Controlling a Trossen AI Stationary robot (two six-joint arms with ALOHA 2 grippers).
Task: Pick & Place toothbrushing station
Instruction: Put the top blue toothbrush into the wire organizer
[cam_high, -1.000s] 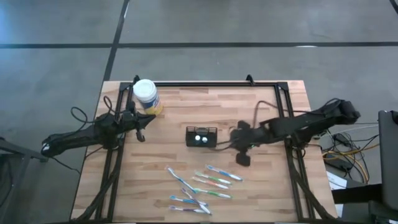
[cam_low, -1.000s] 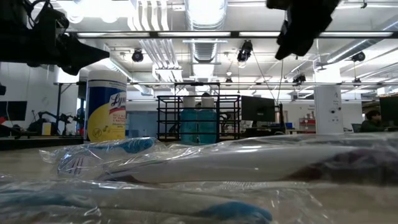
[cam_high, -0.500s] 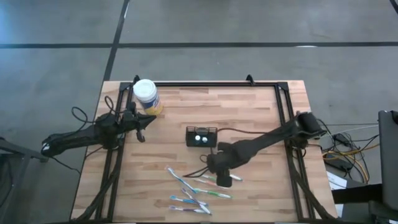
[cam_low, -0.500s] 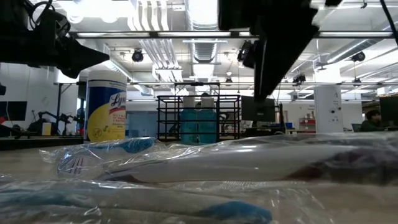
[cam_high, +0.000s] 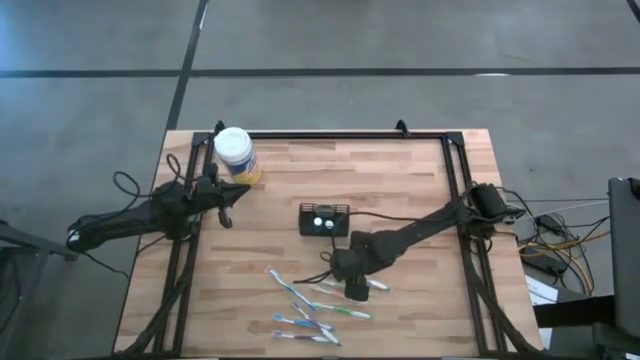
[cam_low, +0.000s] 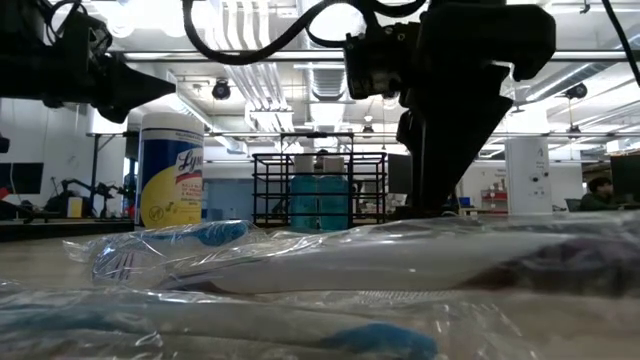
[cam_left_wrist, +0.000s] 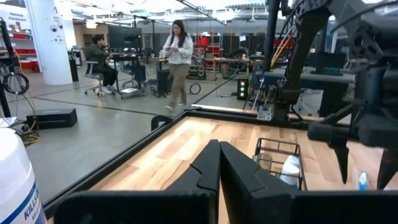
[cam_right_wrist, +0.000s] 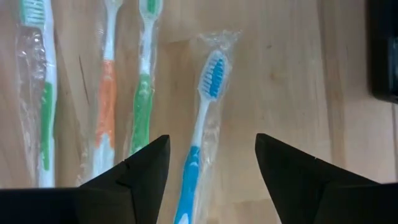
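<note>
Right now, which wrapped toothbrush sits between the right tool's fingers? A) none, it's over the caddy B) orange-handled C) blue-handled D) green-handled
C: in the right wrist view the blue-handled toothbrush lies on the table in the gap of the open right tool, with the orange-handled toothbrush and green ones off to one side.

Wrapped toothbrushes (cam_high: 322, 298) on wooden table (cam_high: 400, 190); yellow wipes tub (cam_high: 235, 155) at corner.
</note>
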